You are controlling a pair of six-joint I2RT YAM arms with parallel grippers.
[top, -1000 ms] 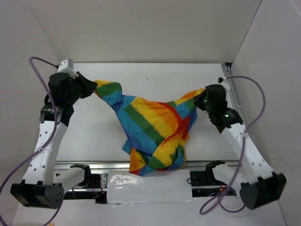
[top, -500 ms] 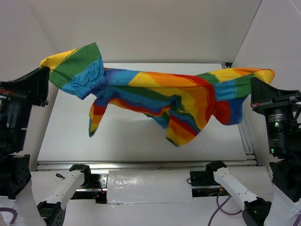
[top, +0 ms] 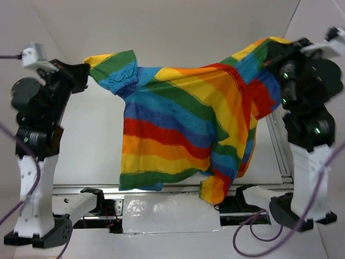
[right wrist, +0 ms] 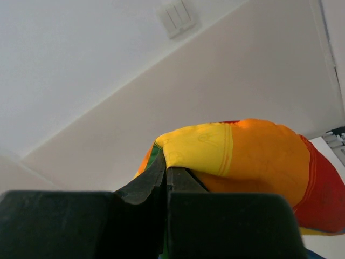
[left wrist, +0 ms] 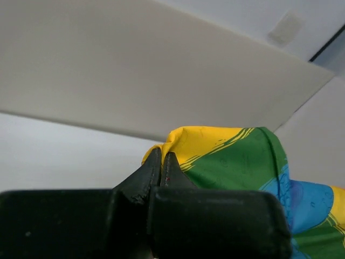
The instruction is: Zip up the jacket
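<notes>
The rainbow-striped jacket (top: 183, 135) hangs in the air, stretched between both raised arms above the table. My left gripper (top: 86, 69) is shut on its left sleeve end, yellow and green fabric (left wrist: 226, 156) pinched between the jaws. My right gripper (top: 274, 47) is shut on the right sleeve end, yellow and orange fabric (right wrist: 215, 148) in the jaws. The body of the jacket drapes down, its lower edge near the table's front rail. I see neither the zipper nor the lining from here.
White table (top: 91, 151) under the jacket, with white walls at the back and sides. A metal rail (top: 172, 190) runs along the front edge, by the arm bases. A rail also runs along the table's right side (top: 280, 145).
Both arms have lifted the jacket off the table by its sleeve ends. It now hangs spread out, with the body falling lower toward the front rail than half a second ago.
</notes>
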